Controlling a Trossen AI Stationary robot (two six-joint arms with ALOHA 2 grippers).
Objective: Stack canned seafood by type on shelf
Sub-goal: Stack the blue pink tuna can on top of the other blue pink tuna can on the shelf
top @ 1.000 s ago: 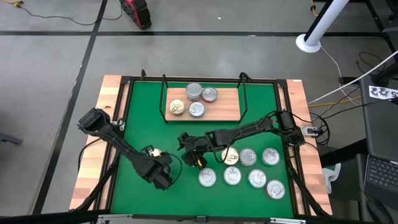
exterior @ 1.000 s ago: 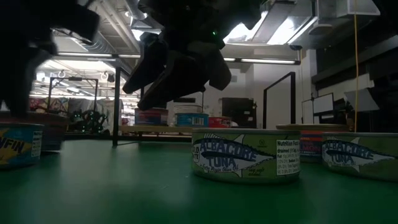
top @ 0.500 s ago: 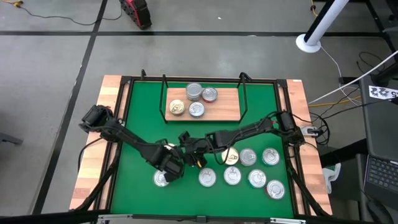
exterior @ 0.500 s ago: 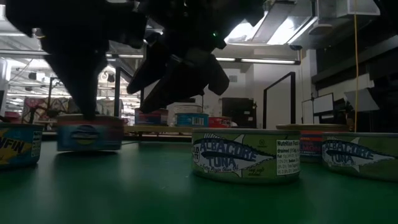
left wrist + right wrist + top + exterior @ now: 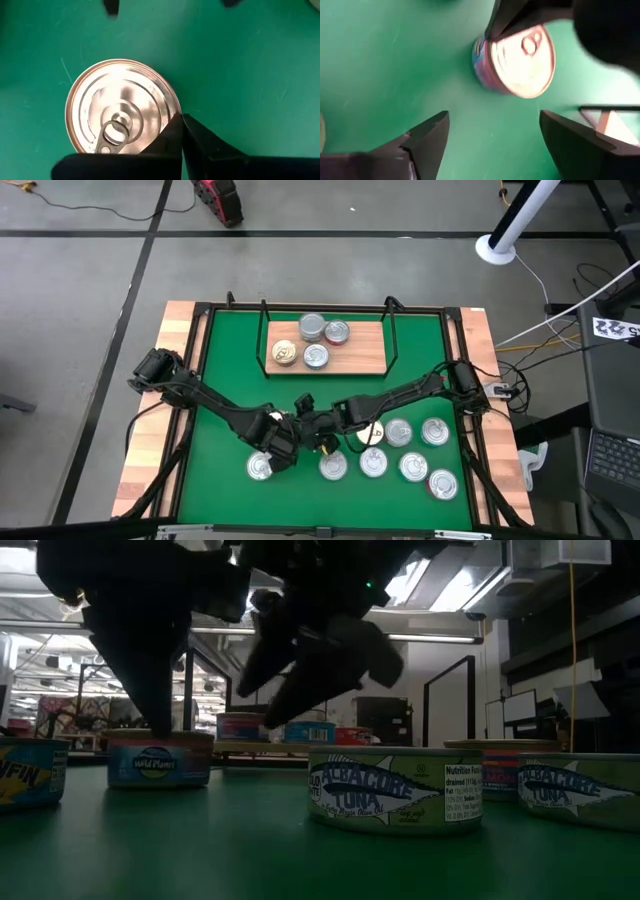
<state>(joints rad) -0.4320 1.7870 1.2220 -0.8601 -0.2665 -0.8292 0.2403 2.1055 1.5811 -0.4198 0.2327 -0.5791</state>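
Observation:
A tin with a silvery lid and blue label (image 5: 260, 467) (image 5: 160, 760) stands flat on the green mat. My left gripper (image 5: 277, 448) (image 5: 182, 120) is shut and comes down at that tin's edge. My right gripper (image 5: 312, 423) (image 5: 495, 135) hangs open just to the right of it, above the mat, holding nothing; it faces the same tin (image 5: 515, 60). The shelf (image 5: 365, 355), a light-wood board with black wire uprights, bears several tins (image 5: 316, 356) standing on their bases. Several more tins (image 5: 373, 464) stand on the mat's right half. My left gripper meets the tin at the rim of its lid (image 5: 172, 116) with its shut fingertips, coming from above and pointing down. The tin stands upright with its base on the mat. The pull tab (image 5: 112, 135) lies flat beside the fingers.
Albacore tins (image 5: 395, 785) stand close to the right of both grippers. Another tin (image 5: 30, 775) shows at the low view's left edge. The mat (image 5: 220, 380) is bare between the shelf and the left arm. A black frame borders the mat.
My left gripper has moved along with the tin toward the table's right and far side, closer to my right gripper, and the tin's lid now shows. My right gripper has shifted a little toward the table's right and stays open.

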